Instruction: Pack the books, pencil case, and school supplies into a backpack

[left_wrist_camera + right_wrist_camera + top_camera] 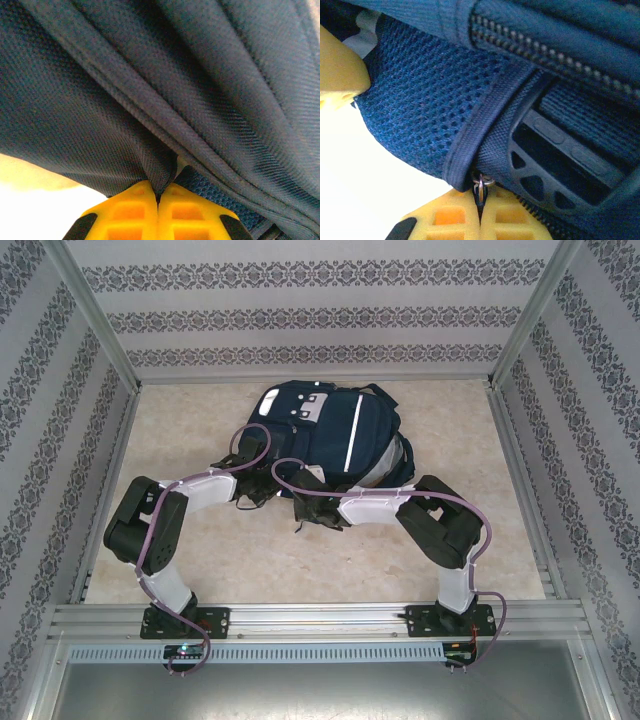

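backpack [325, 435]: lies flat on the worktop [200, 560], toward the far middle, white stripe facing up, its near edge between the two arms.
left pincer [158, 194]: jaws pressed together, pinching a fold of the backpack's navy fabric.
right pincer [480, 200]: jaws closed tight on the zip pull [480, 186], whose small metal ring sits just below a navy mesh panel [420, 105].
zip teeth [545, 52]: run diagonally above the mesh panel.

Bright even overhead light, faint soft shadows, wrist views blown white lower left, yellow fingers [131, 212] slightly blurred
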Robot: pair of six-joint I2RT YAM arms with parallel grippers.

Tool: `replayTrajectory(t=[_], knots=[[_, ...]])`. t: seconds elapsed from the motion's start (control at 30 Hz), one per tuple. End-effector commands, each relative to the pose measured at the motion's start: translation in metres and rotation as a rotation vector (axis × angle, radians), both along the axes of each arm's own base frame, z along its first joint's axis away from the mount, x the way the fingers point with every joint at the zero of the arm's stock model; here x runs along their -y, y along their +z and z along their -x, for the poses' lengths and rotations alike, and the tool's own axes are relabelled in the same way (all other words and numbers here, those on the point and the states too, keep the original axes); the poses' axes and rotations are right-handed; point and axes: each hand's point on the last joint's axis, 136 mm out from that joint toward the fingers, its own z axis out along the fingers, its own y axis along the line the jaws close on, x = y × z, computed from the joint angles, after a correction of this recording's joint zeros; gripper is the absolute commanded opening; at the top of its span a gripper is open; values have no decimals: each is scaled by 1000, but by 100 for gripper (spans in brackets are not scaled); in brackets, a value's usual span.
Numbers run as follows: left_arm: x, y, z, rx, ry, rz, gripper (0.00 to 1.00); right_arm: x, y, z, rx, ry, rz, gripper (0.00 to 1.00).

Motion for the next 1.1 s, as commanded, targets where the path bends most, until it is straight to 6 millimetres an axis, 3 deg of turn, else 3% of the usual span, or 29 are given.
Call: replayTrajectory(t=[0.0,0.13,0.33,0.43,0.6,0.73,1.07], knots=[[1,15,7,-4,31,52,14,1,-1,-7,22,-4,12,0],[8,22,11,-1,49,103,31,0,8,-5,39,6,6,0],[28,15,12,-17,47,153,58,-1,15,-4,52,3,-2,0],[34,7,15,-36,50,154,62,0,17,-4,55,0,-5,0],[32,-8,12,-49,79,133,46,-2,21,-4,60,0,-17,0],[25,-14,9,-53,98,90,3,3,23,-4,70,-11,-6,0],[-1,-1,10,-29,123,5,0,54,31,4,108,-100,118,0]])
